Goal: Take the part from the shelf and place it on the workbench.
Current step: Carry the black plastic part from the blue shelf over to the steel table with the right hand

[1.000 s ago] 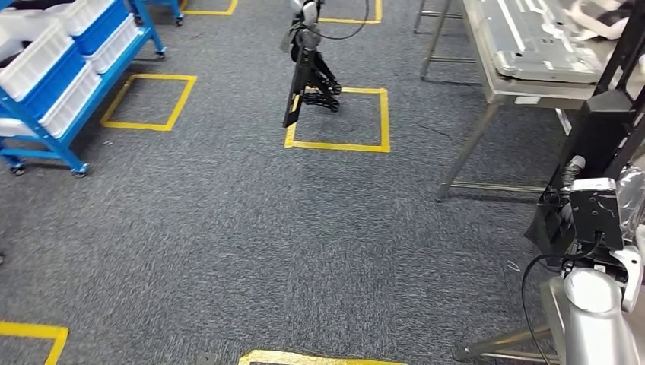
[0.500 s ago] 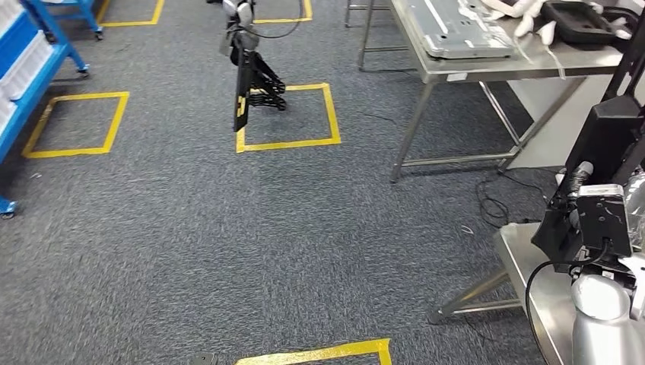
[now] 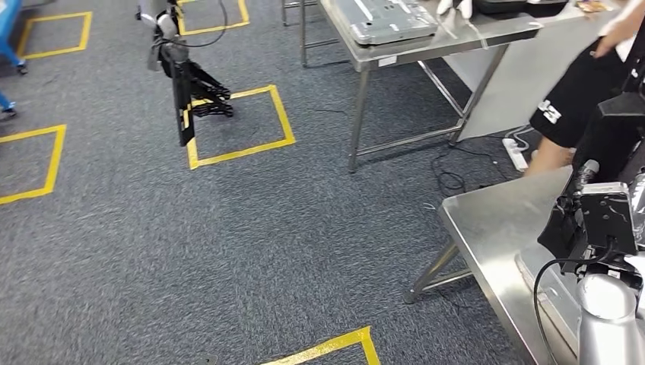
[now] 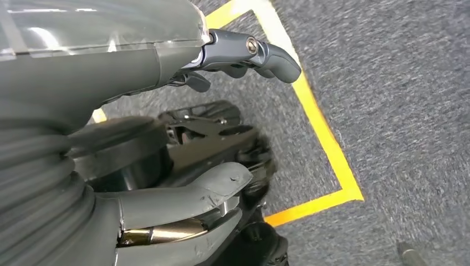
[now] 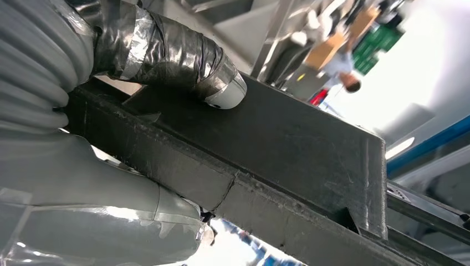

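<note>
My right robot hand (image 5: 138,138) grips the black part (image 5: 266,160), thumb on its upper face and fingers (image 5: 111,233) beneath; the part (image 3: 608,137) rises at my right side above the near steel bench (image 3: 494,220). My left robot hand (image 4: 166,138) hangs over the grey carpet (image 3: 228,251), holding nothing, fingers apart. A person's leg (image 3: 570,106) stands beyond the bench.

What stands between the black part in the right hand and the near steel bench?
Nothing visible does. The right hand holds the black part by the steel bench, whose near end holds a flat metal panel; a person stands beyond it.
</note>
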`<state>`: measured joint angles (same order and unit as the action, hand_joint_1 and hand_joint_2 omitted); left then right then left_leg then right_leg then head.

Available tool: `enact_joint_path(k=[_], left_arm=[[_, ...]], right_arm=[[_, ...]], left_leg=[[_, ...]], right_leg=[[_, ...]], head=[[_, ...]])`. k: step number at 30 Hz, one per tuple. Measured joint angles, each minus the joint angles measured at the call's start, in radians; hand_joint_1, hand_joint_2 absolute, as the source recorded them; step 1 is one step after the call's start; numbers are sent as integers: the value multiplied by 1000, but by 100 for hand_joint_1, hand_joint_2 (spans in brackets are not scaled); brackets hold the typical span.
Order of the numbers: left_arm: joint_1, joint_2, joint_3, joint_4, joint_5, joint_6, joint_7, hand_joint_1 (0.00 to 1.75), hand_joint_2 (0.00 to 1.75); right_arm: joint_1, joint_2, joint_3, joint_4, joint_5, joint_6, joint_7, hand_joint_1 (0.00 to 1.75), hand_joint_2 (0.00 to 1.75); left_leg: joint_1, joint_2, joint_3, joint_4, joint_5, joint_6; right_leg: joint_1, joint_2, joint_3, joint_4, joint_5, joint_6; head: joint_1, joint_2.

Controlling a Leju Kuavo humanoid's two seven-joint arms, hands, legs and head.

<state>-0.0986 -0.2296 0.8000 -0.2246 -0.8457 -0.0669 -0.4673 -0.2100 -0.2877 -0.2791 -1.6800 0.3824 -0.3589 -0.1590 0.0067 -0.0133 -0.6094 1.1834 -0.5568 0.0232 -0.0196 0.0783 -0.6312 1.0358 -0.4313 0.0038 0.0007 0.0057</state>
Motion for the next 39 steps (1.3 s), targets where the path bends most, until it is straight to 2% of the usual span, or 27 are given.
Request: enact_joint_path(k=[2, 3, 4, 5, 6, 8, 9, 10, 11, 12, 13, 14, 16, 18, 19, 21, 23, 25, 27, 28, 29, 30, 32, 34, 36, 37, 39], left_arm=[[0, 1, 0, 0, 0, 0, 0, 0, 175], [0, 2, 0, 0, 0, 1, 1, 0, 175], [-1, 2, 0, 0, 0, 1, 1, 0, 175], [-2, 2, 0, 0, 0, 2, 1, 0, 175], [-4, 2, 0, 0, 0, 2, 2, 0, 175], [-6, 0, 1, 0, 0, 4, 2, 0, 175], [-6, 0, 1, 0, 0, 5, 2, 0, 175], [-5, 0, 1, 0, 0, 5, 2, 0, 175], [-3, 0, 1, 0, 0, 5, 2, 0, 175], [-3, 0, 1, 0, 0, 6, 2, 0, 175], [-2, 0, 1, 0, 0, 6, 2, 0, 175], [-2, 0, 1, 0, 0, 6, 2, 0, 175], [-4, 0, 1, 0, 0, 7, 2, 0, 175], [-5, 1, 1, 0, 1, 8, 3, 0, 175], [-6, 1, 2, 0, 3, 9, 3, 0, 175], [-7, 1, 2, 0, 7, 9, 5, 0, 175], [-9, 0, 3, 0, 10, 9, 7, 0, 175], [-6, 0, 5, 0, 11, 9, 7, 0, 175], [-1, 0, 6, 0, 11, 8, 8, 0, 175], [1, 0, 7, 0, 11, 8, 8, 0, 175], [2, 0, 7, 0, 10, 7, 9, 0, 175], [2, 0, 8, 0, 10, 7, 9, 0, 175], [1, 0, 8, 0, 7, 6, 9, 0, 175], [1, 1, 8, 0, 2, 6, 9, 0, 175], [-2, 1, 8, 0, -2, 5, 9, 0, 175], [-4, 1, 8, 0, -3, 5, 10, 0, 175], [-8, 0, 8, 0, -5, 5, 11, 0, 175]], right_arm=[[-1, -1, -2, 0, 0, 1, 3, 175, 175], [-2, -1, -4, 0, 0, 2, 4, 175, 175], [-1, -3, -5, 1, 0, 2, 5, 175, 175], [0, -6, -8, 1, 0, 2, 6, 175, 175], [4, -9, -11, 1, 1, 2, 6, 175, 175], [6, -15, -20, 1, 1, 2, 6, 175, 175], [6, -17, -23, 2, 1, 2, 6, 175, 175], [6, -18, -26, 2, 1, 1, 6, 175, 175], [8, -18, -26, 3, 1, 1, 6, 175, 175], [11, -18, -27, 4, 1, 1, 6, 175, 175], [14, -17, -27, 5, 1, 1, 7, 175, 175], [16, -18, -28, 5, 1, 1, 7, 175, 175], [16, -18, -30, 5, 1, 1, 8, 175, 175], [17, -18, -33, 4, 1, 1, 8, 175, 175], [18, -18, -34, 3, 1, 1, 8, 175, 175], [23, -19, -38, 2, 3, 1, 8, 175, 175], [24, -19, -43, 1, 8, 1, 9, 175, 175], [24, -19, -45, 1, 18, 0, 11, 175, 175], [26, -18, -45, 2, 35, -1, 17, 175, 175], [27, -18, -45, 3, 53, -4, 23, 175, 175], [28, -18, -45, 5, 80, -12, 31, 175, 175], [28, -19, -46, 7, 115, -24, 38, 175, 175], [26, -20, -46, 12, 193, -52, 54, 175, 175], [21, -22, -45, 19, 258, -70, 69, 175, 175], [18, -29, -45, 29, 311, -77, 85, 175, 175], [15, -33, -45, 34, 334, -79, 94, 175, 175], [-4, -41, -41, 47, 377, -82, 110, 175, 175]], left_leg=[[2, -53, 44, -107, 48, 11], [1, -70, 54, -134, 54, 13], [-1, -75, 57, -143, 52, 16], [-2, -63, 61, -151, 55, 19], [-2, -50, 64, -159, 61, 24], [1, -22, 71, -178, 75, 37], [0, -7, 73, -183, 78, 41], [-1, 8, 73, -185, 79, 44], [-3, 24, 72, -184, 78, 46], [-4, 39, 72, -184, 76, 45], [-4, 54, 72, -182, 74, 44], [-4, 69, 72, -181, 71, 42], [-5, 94, 74, -174, 62, 34], [-10, 115, 78, -167, 51, 21], [-12, 125, 80, -167, 47, 15], [-12, 136, 86, -166, 40, 3], [-8, 98, 77, -132, 11, -7], [-4, 43, 29, -25, -49, -8], [-4, 25, -30, 91, -90, -6], [-4, 22, -43, 111, -85, -3], [-4, 19, -39, 93, -60, 0], [-4, 10, -20, 44, -22, 5], [-1, -45, 28, -76, 40, 15], [-1, -85, 49, -133, 55, 19], [-5, -68, 55, -147, 60, 25], [-6, -55, 60, -157, 67, 31], [-5, -30, 66, -176, 81, 42]], right_leg=[[1, 27, -5, 6, 2, 6], [-2, 40, -9, 7, 4, 12], [-5, 53, -14, 6, 7, 20], [-9, 67, -17, 2, 13, 29], [-12, 63, -20, 0, 15, 36], [-8, 11, -37, 29, -6, 45], [-7, -26, -57, 72, -33, 48], [-6, -51, -84, 129, -63, 53], [-9, -62, -111, 188, -89, 57], [-12, -68, -128, 227, -100, 61], [-15, -73, -130, 234, -93, 64], [-18, -79, -112, 206, -72, 67], [-16, -114, -43, 89, -20, 69], [-8, -140, -1, 11, 0, 56], [-3, -139, 0, 4, -4, 47], [-5, -115, -2, 3, -2, 32], [-8, -93, -1, -2, 1, 19], [-7, -72, -2, -3, 2, 8], [-2, -48, -3, -2, 3, 3], [0, -33, -3, -1, 3, 3], [1, -18, -3, 0, 3, 3], [2, -4, -3, 2, 3, 3], [3, 23, -7, 7, 3, 6], [-2, 49, -16, 10, 7, 17], [-10, 70, -22, 5, 15, 33], [-10, 54, -25, 6, 16, 38], [-6, -15, -49, 49, -13, 44]], head=[[0, 0], [0, 0], [0, 0], [0, 0], [0, 0], [1, 0], [2, 0], [2, 0], [2, 0], [2, 0], [2, 0], [2, 0], [2, 0], [2, 0], [1, 0], [1, 0], [0, 0], [0, 0], [0, 0], [0, 0], [0, 0], [0, 0], [0, 0], [0, 0], [0, 0], [1, 0], [3, 0]])
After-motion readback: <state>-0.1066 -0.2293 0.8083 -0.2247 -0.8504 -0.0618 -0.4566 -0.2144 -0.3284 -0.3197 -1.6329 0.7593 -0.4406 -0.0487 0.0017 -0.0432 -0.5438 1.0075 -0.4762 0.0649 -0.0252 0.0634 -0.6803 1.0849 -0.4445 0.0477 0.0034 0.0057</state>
